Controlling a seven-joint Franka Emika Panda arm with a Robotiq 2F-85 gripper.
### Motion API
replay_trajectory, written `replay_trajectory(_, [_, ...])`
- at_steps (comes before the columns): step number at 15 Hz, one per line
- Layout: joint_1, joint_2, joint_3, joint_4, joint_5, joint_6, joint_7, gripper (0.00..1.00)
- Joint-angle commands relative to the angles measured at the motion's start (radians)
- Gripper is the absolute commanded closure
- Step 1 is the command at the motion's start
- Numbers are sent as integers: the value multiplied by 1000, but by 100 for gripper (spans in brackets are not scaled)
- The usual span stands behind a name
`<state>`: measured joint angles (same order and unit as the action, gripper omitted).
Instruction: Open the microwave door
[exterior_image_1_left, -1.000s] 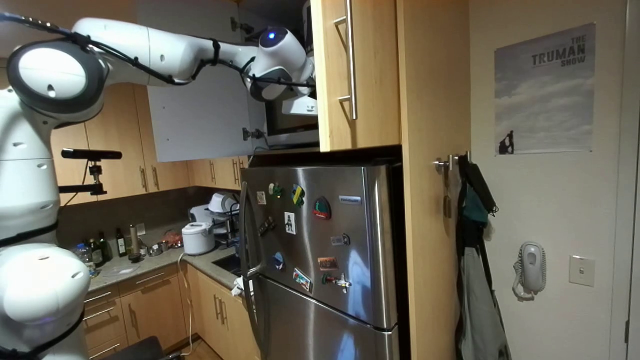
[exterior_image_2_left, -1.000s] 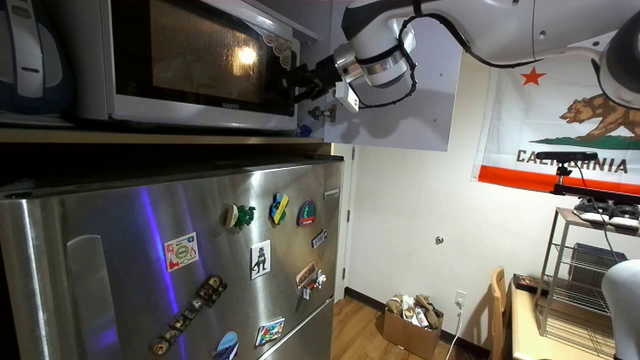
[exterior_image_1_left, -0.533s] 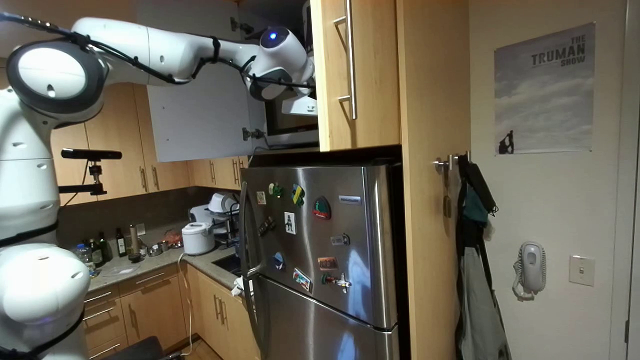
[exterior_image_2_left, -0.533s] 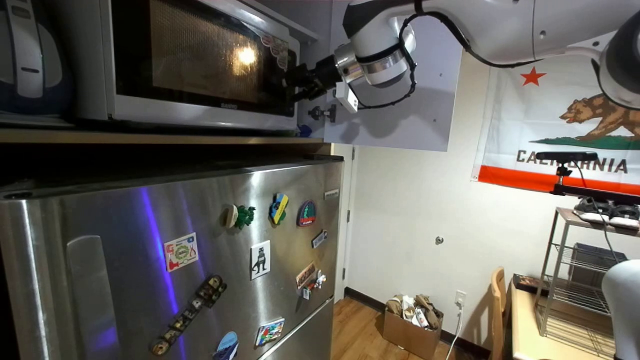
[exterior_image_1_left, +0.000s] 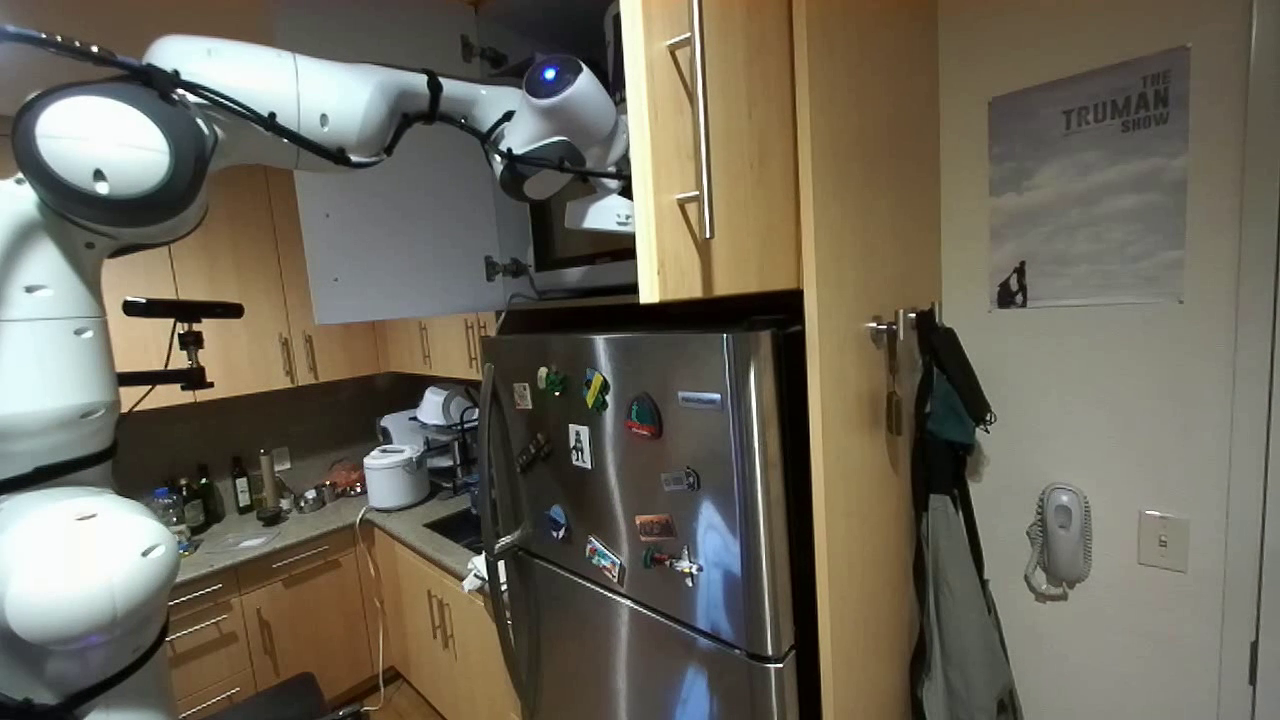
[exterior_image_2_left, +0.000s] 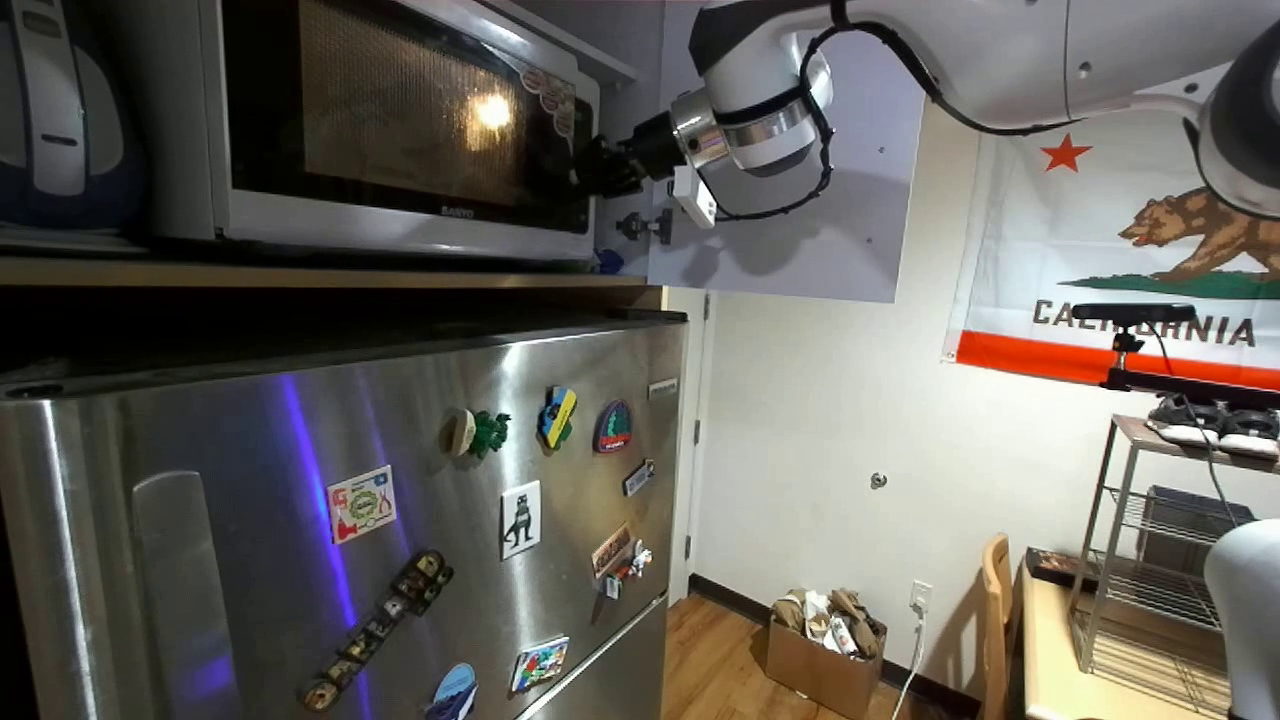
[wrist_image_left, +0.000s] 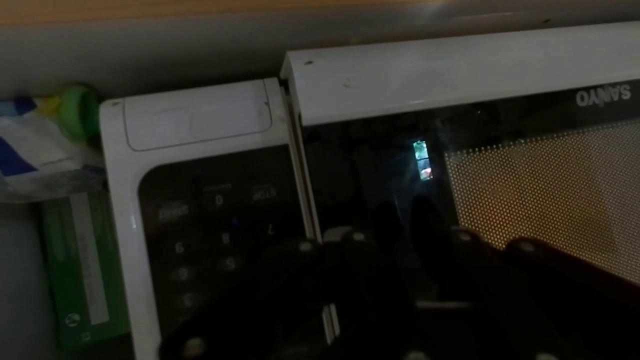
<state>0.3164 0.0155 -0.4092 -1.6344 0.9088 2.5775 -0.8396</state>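
Observation:
The silver-grey microwave (exterior_image_2_left: 180, 130) stands in the cabinet above the fridge. Its microwave door (exterior_image_2_left: 420, 226), with the dark glass window, looks closed; the door (wrist_image_left: 425, 75) lies flush along the keypad panel (wrist_image_left: 220, 225) in the wrist view. My black gripper (exterior_image_2_left: 582, 172) is up against the door's glass near the keypad side. In the dark wrist view the gripper (wrist_image_left: 407, 215) has its fingers drawn close, a narrow gap showing between them. Whether anything sits in that gap is too dark to make out. A wooden cabinet door hides the gripper in an exterior view.
A wooden cabinet door (exterior_image_1_left: 735, 150) stands open on one side of the microwave, and a pale one (exterior_image_2_left: 800, 230) with a hinge (exterior_image_2_left: 645, 227) close by the gripper on the other. Below is the steel fridge (exterior_image_1_left: 640, 470). A green-capped bottle (wrist_image_left: 77, 112) and green box (wrist_image_left: 85, 270) sit beside the microwave.
The gripper's fingers have moved in toward each other, from clearly spread to close together. The arm has shifted only very slightly, and the microwave door has not visibly moved.

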Motion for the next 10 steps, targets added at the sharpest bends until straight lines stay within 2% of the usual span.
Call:
replay_trajectory(1, [-4,-9,-2,3,25,-16,-29,95])
replay_trajectory(4, [2,-48,3,-39,-10,-6,-12,100])
replay_trajectory(5, [-131,-67,144,-59,-29,4,-9,96])
replay_trajectory(6, [-18,-80,35,-77,-34,11,-14,94])
replay_trajectory(8, [-36,-115,61,-115,-59,16,-7,94])
replay_trajectory(9, [-150,-129,175,-131,-70,18,-2,95])
replay_trajectory(10, [-57,-151,91,-157,-79,25,-7,94])
